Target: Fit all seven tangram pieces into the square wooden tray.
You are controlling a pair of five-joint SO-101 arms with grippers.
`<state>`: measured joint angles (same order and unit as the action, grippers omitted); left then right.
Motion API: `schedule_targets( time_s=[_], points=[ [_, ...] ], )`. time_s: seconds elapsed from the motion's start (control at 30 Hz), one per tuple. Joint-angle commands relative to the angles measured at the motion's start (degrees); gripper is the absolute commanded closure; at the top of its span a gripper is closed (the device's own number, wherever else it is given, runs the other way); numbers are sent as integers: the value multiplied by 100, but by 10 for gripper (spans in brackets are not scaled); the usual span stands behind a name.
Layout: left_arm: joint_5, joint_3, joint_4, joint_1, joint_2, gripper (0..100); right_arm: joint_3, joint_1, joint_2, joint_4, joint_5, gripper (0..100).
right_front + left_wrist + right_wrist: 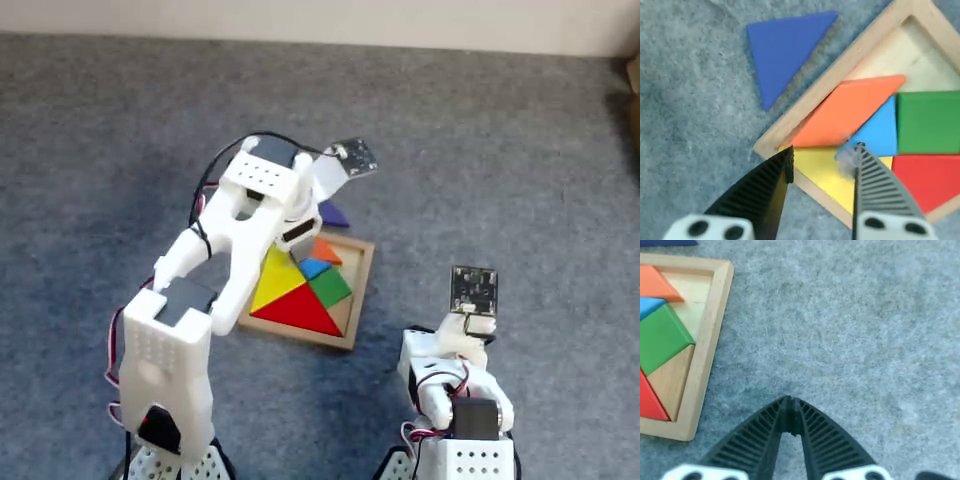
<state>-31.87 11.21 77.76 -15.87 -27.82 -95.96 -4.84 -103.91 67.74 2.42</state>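
Observation:
The square wooden tray point(361, 292) lies on the grey carpet and holds yellow point(275, 280), red point(305, 312), green point(330, 286), light blue point(313, 267), orange and plain wood-coloured pieces. A dark blue triangle point(782, 47) rests on the carpet just outside the tray's far rim point(805, 117). My left gripper point(822, 157) hovers open over the tray's corner, above the yellow piece point(822, 172) and the edge of the orange parallelogram point(845, 112), with nothing between its fingers. My right gripper point(790, 405) is shut, low over bare carpet, to the side of the tray point(710, 340).
Bare wood shows inside the tray at one corner point(912, 47) and a plain wood-coloured triangle lies beside the green piece point(660, 337). Grey carpet spreads all around. The right arm point(460, 400) sits folded at the front right.

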Motion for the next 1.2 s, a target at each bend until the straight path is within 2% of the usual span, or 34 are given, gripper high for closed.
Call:
schedule_targets(
  time_s=[0.0, 0.4, 0.7, 0.87, 1.0, 1.17],
  points=[
    [35, 171, -62, -145, -4, 803, -769, 75, -31, -145, -79, 987],
    [62, 462, 141, -233, 233, 806, -769, 75, -31, -145, -79, 987],
    [1073, 1024, 273, -295, 312, 803, -769, 75, -31, -145, -79, 987],
    [1785, 1024, -141, -426, -189, 803, -769, 75, -31, -145, -79, 987],
    [1802, 1033, -176, -497, -593, 803, -769, 75, -31, -145, -79, 987],
    [1802, 1024, -132, -189, -787, 803, -769, 75, -31, -145, -79, 987]
  ],
)
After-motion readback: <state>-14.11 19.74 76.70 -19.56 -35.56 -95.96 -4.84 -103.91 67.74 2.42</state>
